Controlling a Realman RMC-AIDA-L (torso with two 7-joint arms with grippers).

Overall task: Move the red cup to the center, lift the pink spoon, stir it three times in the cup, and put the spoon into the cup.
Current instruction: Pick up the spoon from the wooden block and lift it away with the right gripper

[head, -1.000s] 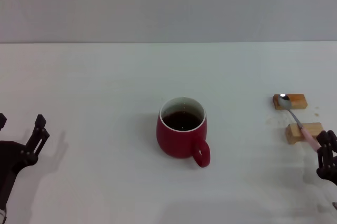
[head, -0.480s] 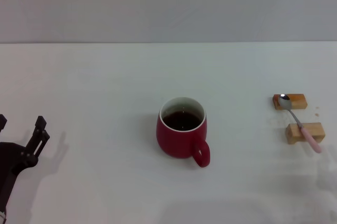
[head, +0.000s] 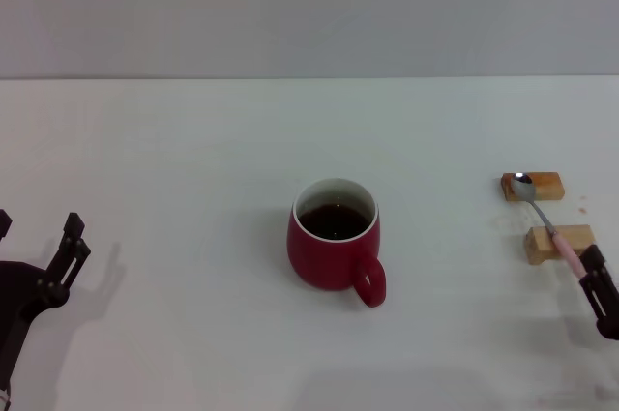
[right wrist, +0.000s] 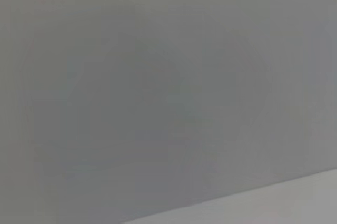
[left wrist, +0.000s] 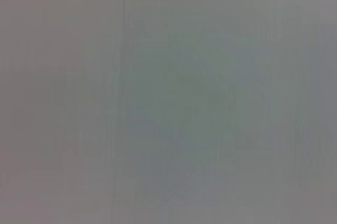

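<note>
The red cup (head: 329, 251) stands near the middle of the white table in the head view, with dark liquid inside and its handle toward the front right. The pink spoon (head: 545, 220) lies at the right across two small wooden blocks, its bowl on the far one. My right gripper (head: 602, 293) shows only partly at the right edge, just in front of the spoon's pink handle end. My left gripper (head: 39, 224) is open and empty at the front left, far from the cup. Both wrist views show only blank grey.
The far wooden block (head: 547, 185) and the near wooden block (head: 540, 246) hold the spoon off the white table (head: 193, 160). A grey wall lies behind the table's far edge.
My right gripper went out of view at the right edge half a second ago and has come back in beside the spoon's handle end. Cup, spoon and left arm have not moved.
</note>
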